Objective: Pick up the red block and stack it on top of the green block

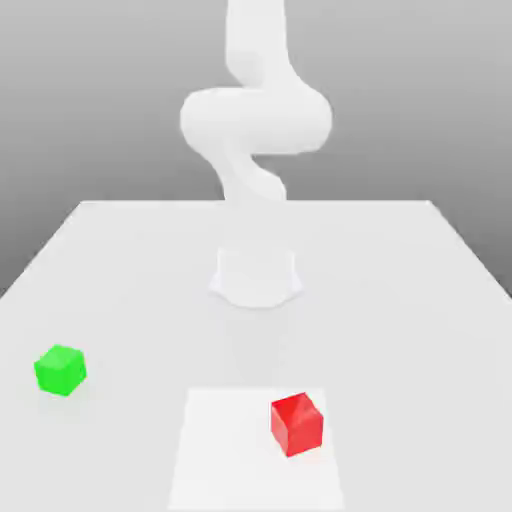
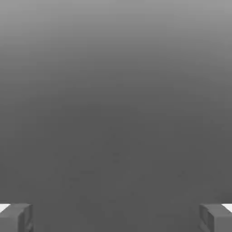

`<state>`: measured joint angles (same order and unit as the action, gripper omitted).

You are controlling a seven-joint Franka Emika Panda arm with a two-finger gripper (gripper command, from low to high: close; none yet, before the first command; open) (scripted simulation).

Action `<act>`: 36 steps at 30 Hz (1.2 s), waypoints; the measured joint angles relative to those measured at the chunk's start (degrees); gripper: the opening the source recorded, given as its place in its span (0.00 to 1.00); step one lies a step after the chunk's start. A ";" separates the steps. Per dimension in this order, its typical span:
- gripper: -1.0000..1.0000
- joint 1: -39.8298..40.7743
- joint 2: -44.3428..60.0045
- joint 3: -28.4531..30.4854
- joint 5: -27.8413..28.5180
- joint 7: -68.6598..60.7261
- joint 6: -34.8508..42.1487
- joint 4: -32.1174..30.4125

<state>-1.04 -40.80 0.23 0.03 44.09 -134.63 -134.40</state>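
On a white table [image 1: 120,260], the green block [image 1: 60,369] sits at the exterior view's left, well apart from the red block [image 1: 297,424], both cubes unmarked and turned at an angle, while the gripper [image 2: 116,217] hangs spread wide, empty.

You have a white table [image 1: 420,300] spread across the exterior view, its far edge meeting a plain grey backdrop [image 1: 90,90]. A paler square patch [image 1: 225,450] lies on the tabletop at the near edge, about midway across. From the end effector you look onto a flat, featureless grey surface [image 2: 116,113].
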 joint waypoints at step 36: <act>0.00 -6.21 52.68 -0.44 0.26 -14.85 -32.34 -20.71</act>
<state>-7.25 11.88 -0.21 0.29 29.24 -166.96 -155.11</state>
